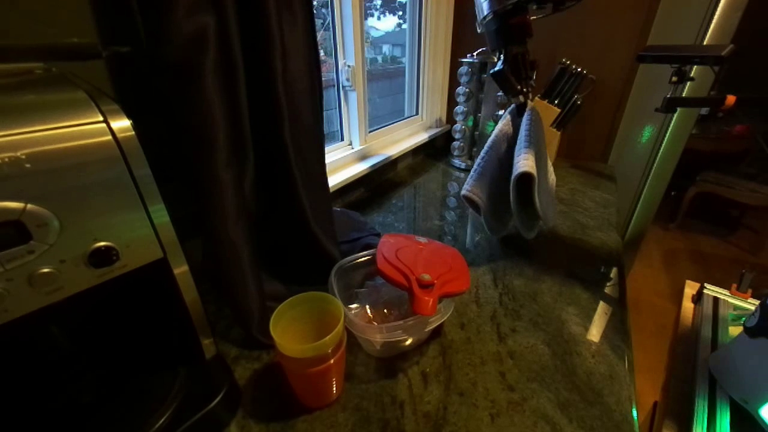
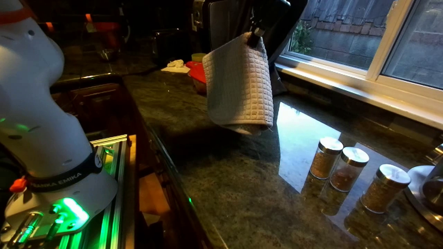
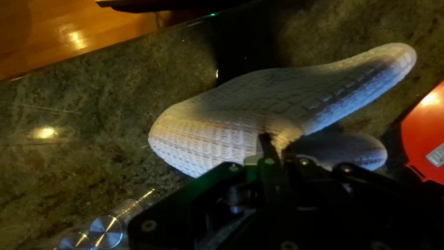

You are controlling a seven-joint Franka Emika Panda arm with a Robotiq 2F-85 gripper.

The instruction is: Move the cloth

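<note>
The cloth is a pale waffle-weave towel that hangs in the air above the dark stone counter, in both exterior views (image 1: 533, 162) (image 2: 238, 86). My gripper (image 1: 522, 103) is shut on its upper edge, and the cloth droops in folded flaps below the fingers. The gripper also shows in an exterior view (image 2: 255, 38), pointing down. In the wrist view the cloth (image 3: 215, 135) spreads out beyond the fingertips (image 3: 275, 147), which pinch a narrow fold. The cloth's lower edge appears apart from the counter, above its own shadow.
A clear container (image 1: 384, 336) with a red lid (image 1: 423, 267) and stacked yellow and orange cups (image 1: 309, 348) stand near the toaster oven (image 1: 78, 180). A spice rack (image 1: 465, 114) and knife block (image 1: 549, 126) stand behind the cloth. Loose spice jars (image 2: 349, 169) stand near the window.
</note>
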